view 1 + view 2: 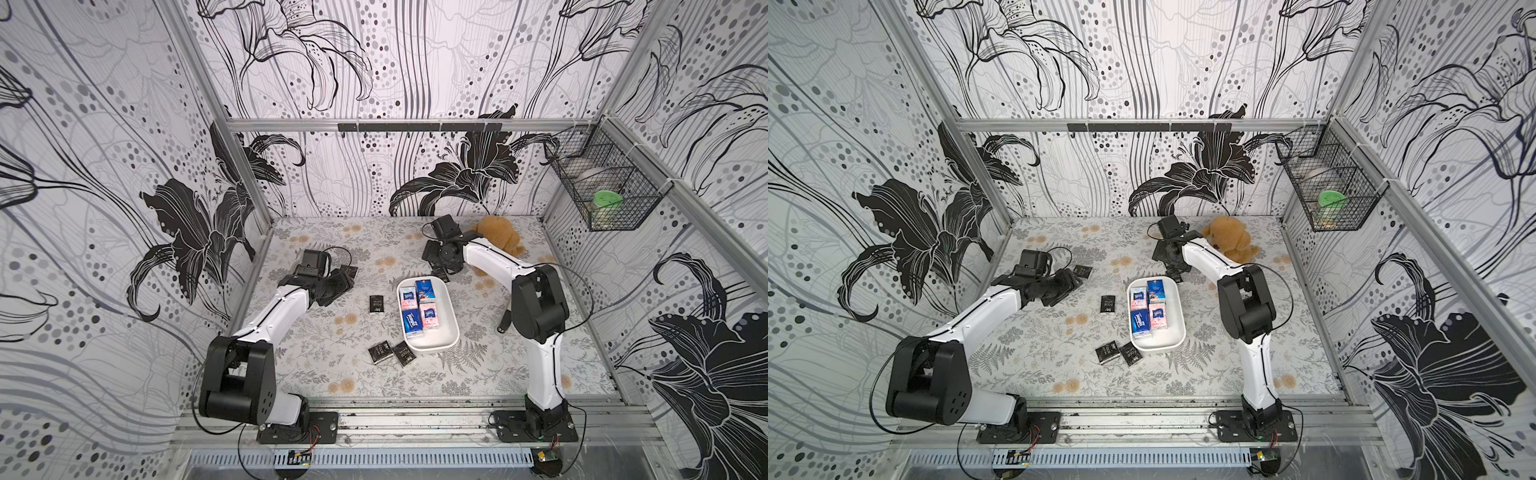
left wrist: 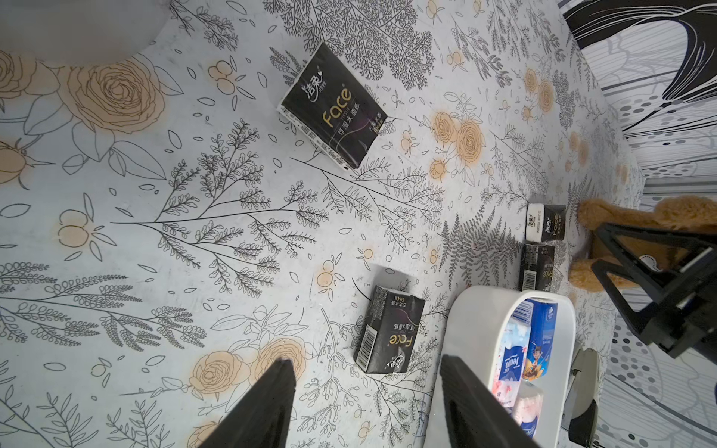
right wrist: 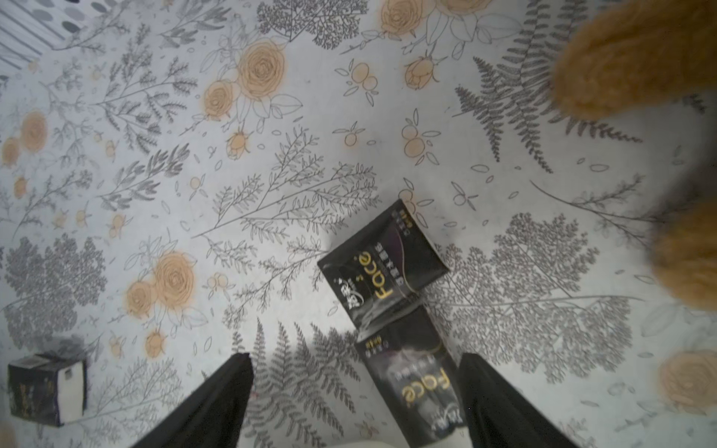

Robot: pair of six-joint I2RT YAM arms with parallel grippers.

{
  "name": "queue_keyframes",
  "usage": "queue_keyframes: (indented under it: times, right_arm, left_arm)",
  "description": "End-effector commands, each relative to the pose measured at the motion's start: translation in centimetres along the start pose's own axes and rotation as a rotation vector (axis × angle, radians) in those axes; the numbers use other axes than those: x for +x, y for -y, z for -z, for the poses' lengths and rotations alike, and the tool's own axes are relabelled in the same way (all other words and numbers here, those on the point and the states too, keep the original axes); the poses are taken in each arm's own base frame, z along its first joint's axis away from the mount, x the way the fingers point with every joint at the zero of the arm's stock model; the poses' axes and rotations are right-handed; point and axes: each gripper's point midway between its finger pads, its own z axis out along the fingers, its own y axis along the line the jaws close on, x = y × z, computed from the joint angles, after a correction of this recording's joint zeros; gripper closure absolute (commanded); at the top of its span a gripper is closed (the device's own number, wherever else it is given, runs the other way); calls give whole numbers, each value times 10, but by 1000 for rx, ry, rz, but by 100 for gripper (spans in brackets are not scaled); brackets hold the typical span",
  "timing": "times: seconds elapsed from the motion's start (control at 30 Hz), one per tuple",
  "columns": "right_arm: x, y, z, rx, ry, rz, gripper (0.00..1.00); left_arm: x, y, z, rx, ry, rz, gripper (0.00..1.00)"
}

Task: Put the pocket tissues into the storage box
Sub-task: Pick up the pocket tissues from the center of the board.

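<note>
The right gripper (image 3: 355, 362) is spread wide above a black packet (image 3: 413, 382) lying on the table, and it pinches nothing. The left gripper (image 2: 366, 362) hangs half-spread and empty. The storage box (image 1: 434, 341), mid-table, holds blue and pink pocket tissues (image 1: 412, 322). More black packets (image 1: 390, 353) lie on the floral table (image 1: 316, 353), between flowered walls (image 1: 374, 62).

The left arm (image 1: 274, 307) is reaching forward and low, the left gripper (image 2: 368, 360) angling downward with its jaws standing partly apart. The right arm (image 1: 494, 257) is bending at a raised elbow, the right gripper (image 3: 355, 358) pointing down, jaws spread wide, gripping nothing.
</note>
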Motion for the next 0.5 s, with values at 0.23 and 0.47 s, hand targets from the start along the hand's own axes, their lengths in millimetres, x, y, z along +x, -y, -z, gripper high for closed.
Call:
queue_keyframes:
  times: [0.23, 0.47]
  right_arm:
    - [15, 11, -31, 74, -71, -101, 11]
    - [24, 15, -50, 85, -92, -123, 12]
  left_arm:
    - [3, -3, -8, 32, 4, 12, 36]
    - [5, -3, -11, 37, -5, 10, 36]
